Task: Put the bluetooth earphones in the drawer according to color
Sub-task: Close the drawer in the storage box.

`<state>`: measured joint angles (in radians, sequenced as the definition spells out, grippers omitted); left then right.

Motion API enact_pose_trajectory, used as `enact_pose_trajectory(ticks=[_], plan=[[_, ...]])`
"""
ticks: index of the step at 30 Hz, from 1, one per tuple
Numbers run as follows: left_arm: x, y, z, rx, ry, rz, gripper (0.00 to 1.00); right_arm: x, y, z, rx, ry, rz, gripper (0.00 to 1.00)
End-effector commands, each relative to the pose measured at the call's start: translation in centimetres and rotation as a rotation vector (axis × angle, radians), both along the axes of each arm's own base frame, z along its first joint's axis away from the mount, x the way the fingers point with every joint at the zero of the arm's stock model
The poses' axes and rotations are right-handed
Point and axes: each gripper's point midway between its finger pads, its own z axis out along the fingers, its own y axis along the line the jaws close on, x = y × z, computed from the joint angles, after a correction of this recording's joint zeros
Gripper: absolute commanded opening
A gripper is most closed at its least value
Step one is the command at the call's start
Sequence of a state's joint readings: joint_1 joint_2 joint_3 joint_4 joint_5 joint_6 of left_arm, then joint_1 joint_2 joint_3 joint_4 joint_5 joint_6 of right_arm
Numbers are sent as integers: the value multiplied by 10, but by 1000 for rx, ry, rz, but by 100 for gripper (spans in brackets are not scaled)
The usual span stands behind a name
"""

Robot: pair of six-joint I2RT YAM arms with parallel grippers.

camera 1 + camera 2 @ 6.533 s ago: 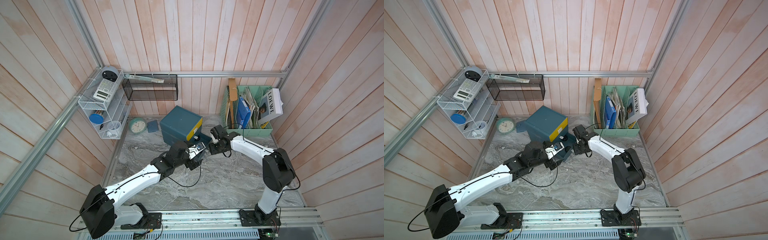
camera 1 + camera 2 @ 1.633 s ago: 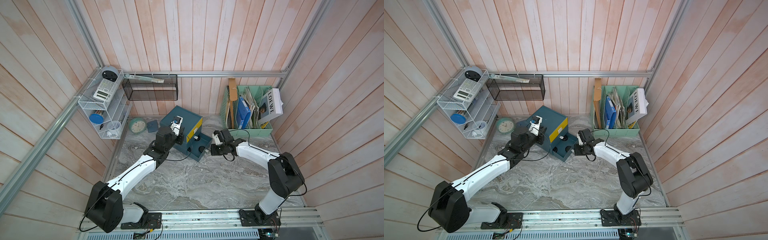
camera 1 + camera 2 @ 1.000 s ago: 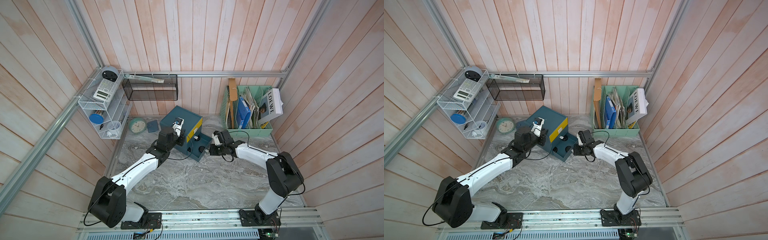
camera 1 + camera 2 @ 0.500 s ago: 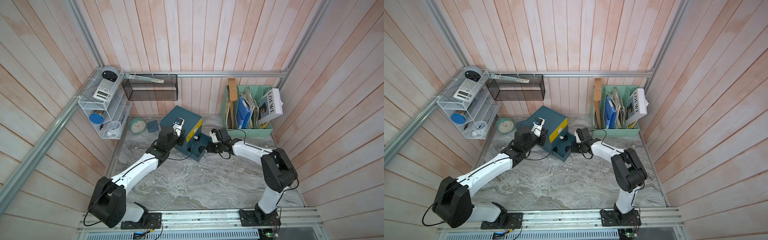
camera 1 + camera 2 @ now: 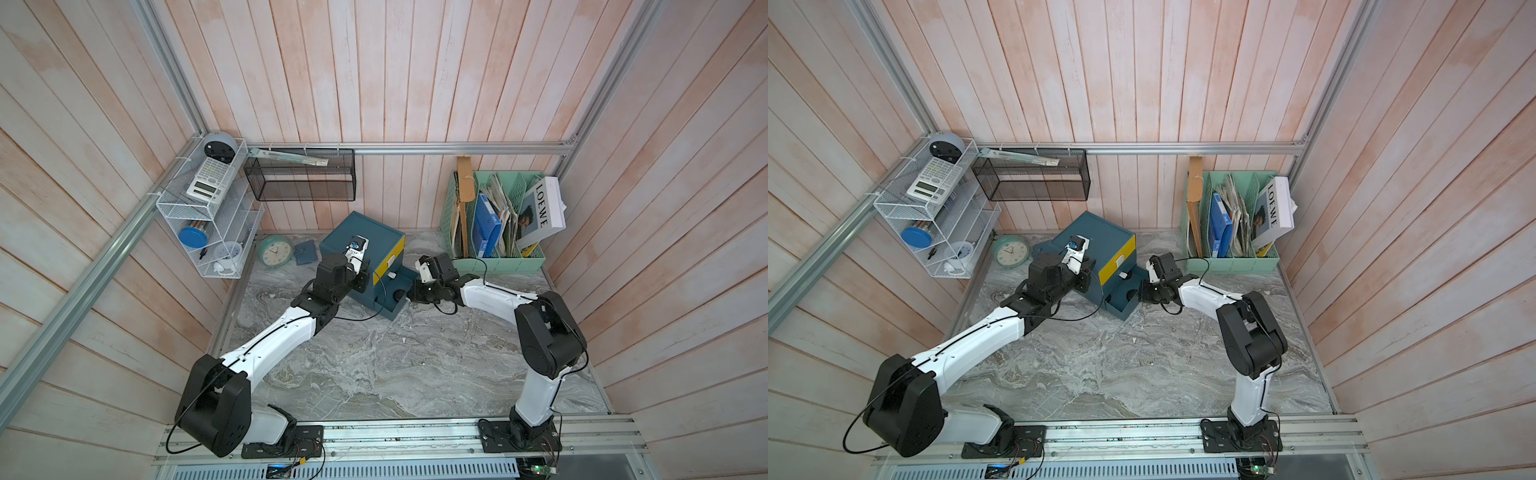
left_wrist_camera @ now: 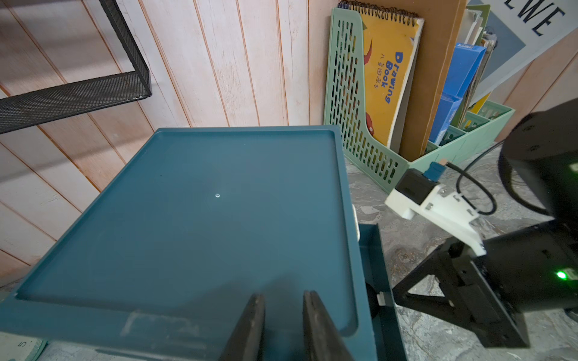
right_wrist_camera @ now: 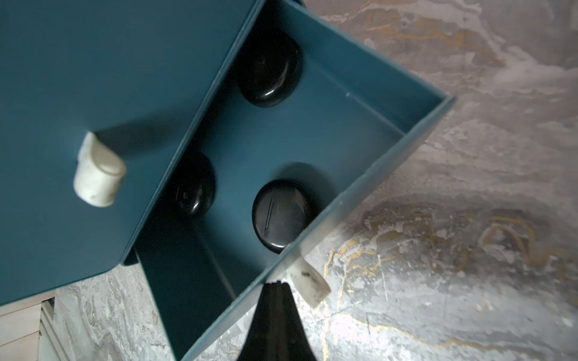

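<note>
The drawer cabinet (image 5: 353, 232) is a dark teal cube at the back of the table in both top views, with a yellow top drawer (image 5: 390, 254). Its bottom drawer (image 7: 416, 125) is pulled out, and three glossy black earphones cases lie in it (image 7: 270, 72) (image 7: 194, 184) (image 7: 280, 214). My right gripper (image 7: 276, 284) is shut, with its tips against the outside of that drawer's front wall, beside the white handle (image 7: 309, 286). My left gripper (image 6: 283, 300) rests over the near edge of the cabinet's top (image 6: 203, 203), open a little, with nothing between its fingers.
A mint-green file rack (image 5: 494, 259) with books stands behind the right arm. A round mint clock (image 5: 274, 249) and a small dark blue case (image 5: 304, 252) lie to the left of the cabinet. A white wire shelf (image 5: 208, 216) and a black mesh basket (image 5: 299, 174) hang on the walls.
My right gripper has moved left to the front of the open bottom drawer. The left arm, which came up onto the cabinet top earlier, has stayed there over the last second.
</note>
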<state>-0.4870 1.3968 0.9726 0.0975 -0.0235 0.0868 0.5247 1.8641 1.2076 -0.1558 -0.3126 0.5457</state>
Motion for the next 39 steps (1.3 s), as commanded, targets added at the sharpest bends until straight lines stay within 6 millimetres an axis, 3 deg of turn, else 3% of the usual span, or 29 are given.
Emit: enact_pose_trajectory(ticks=[1,39], plan=[[-3,6,-3,34,16,8,26,9,16,6,50,-13,10,0],[-5,4,-7,55,23,4,25,31,70,1,247,21,-24,0]])
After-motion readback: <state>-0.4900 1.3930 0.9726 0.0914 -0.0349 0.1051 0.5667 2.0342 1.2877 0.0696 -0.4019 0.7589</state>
